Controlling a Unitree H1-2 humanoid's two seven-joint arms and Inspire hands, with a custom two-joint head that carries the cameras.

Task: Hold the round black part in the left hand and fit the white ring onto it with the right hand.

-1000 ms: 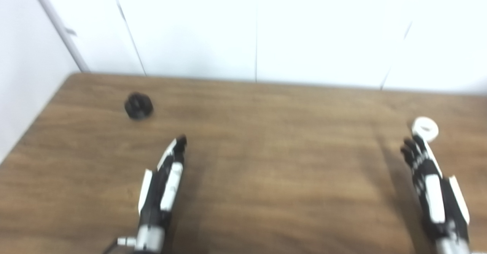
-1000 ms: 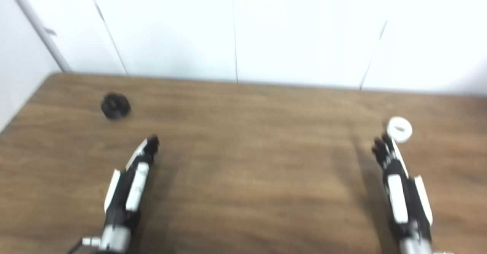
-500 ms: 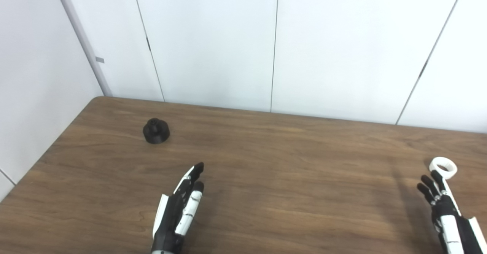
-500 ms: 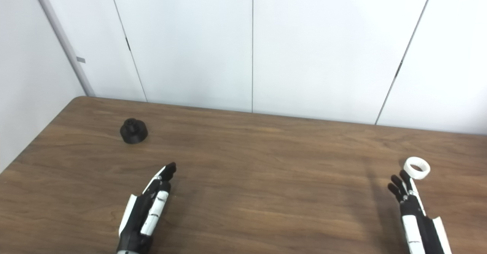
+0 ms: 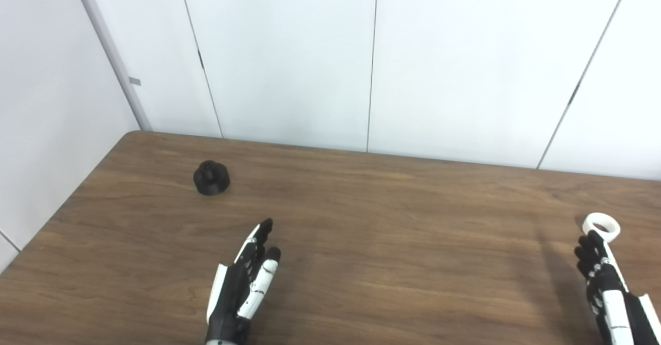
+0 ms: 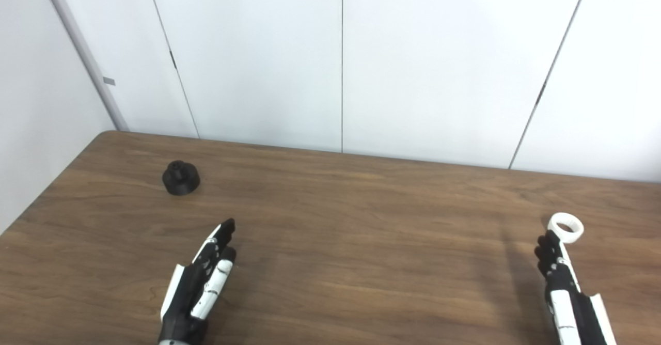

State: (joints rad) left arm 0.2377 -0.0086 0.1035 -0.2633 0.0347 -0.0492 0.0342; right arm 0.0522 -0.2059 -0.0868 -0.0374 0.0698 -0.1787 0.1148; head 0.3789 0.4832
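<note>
black part (image 5: 211,178): on bench (image 5: 392,221), 11 o'clock of left hand (image 5: 242,285), well apart; judged rigid, light; to be gripped around rim.
white ring (image 5: 601,226): 12 o'clock of right hand (image 5: 607,288); judged stiff, slippery.
fingers: both extended, nothing held.

The pictures are bright and sharp, with no blur. Soft, even light falls from above. The white wall (image 5: 444,61) looks a bit washed out. The right hand (image 6: 560,283) casts a faint dark shadow leftward on the brown worktop (image 5: 403,241).
</note>
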